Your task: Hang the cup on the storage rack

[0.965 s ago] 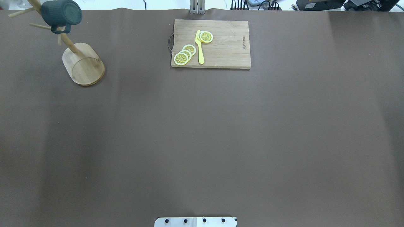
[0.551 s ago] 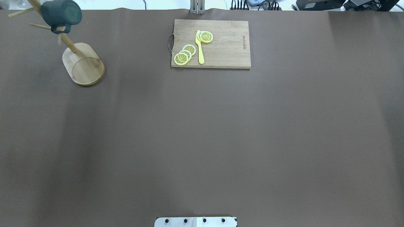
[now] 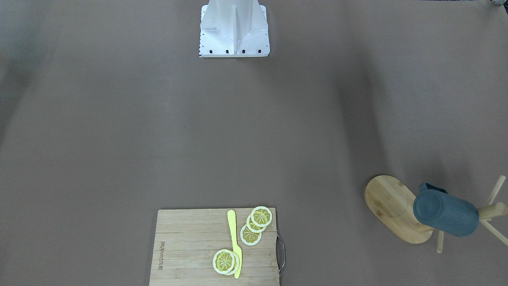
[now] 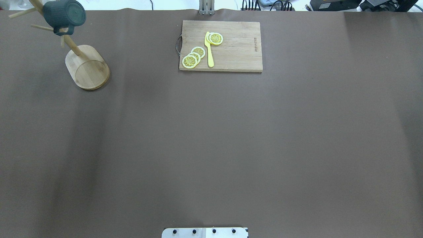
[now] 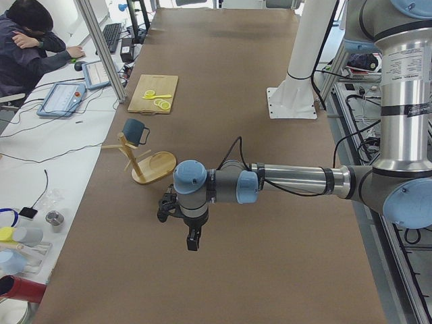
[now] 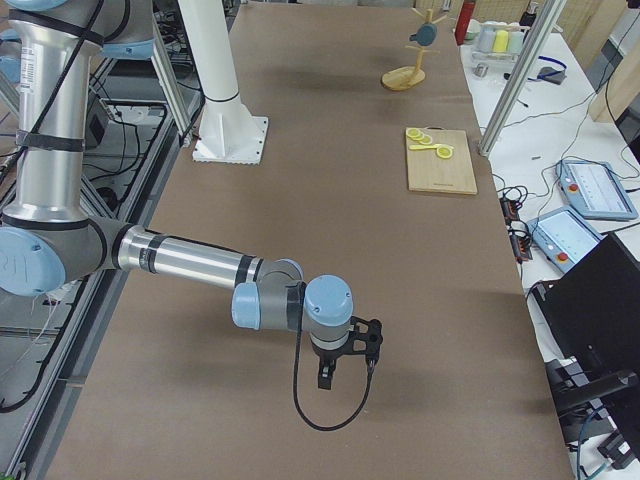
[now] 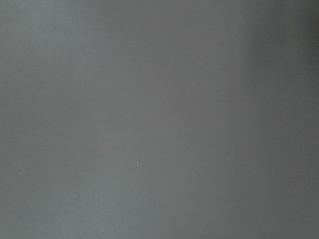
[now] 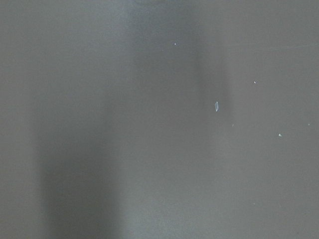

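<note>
The dark teal cup [image 4: 64,14] hangs by its loop handle on a peg of the bamboo storage rack [image 4: 87,67] at the far left of the table, its bottom facing the overhead camera. From across the table the cup [image 3: 446,214] lies tilted over the rack's oval base [image 3: 391,202]. No gripper touches it. My left gripper [image 5: 192,239] points down over bare table, well short of the rack [image 5: 154,167]. My right gripper [image 6: 345,375] hangs near the table's other end. Each shows only in a side view, so I cannot tell whether it is open or shut. Both wrist views show only brown table.
A rectangular bamboo cutting board [image 4: 236,49] with lemon slices [image 4: 193,57] and a yellow knife [image 4: 209,49] lies at the far middle. The robot's white base [image 3: 234,31] stands at the near edge. A person [image 5: 27,47] sits at a side desk.
</note>
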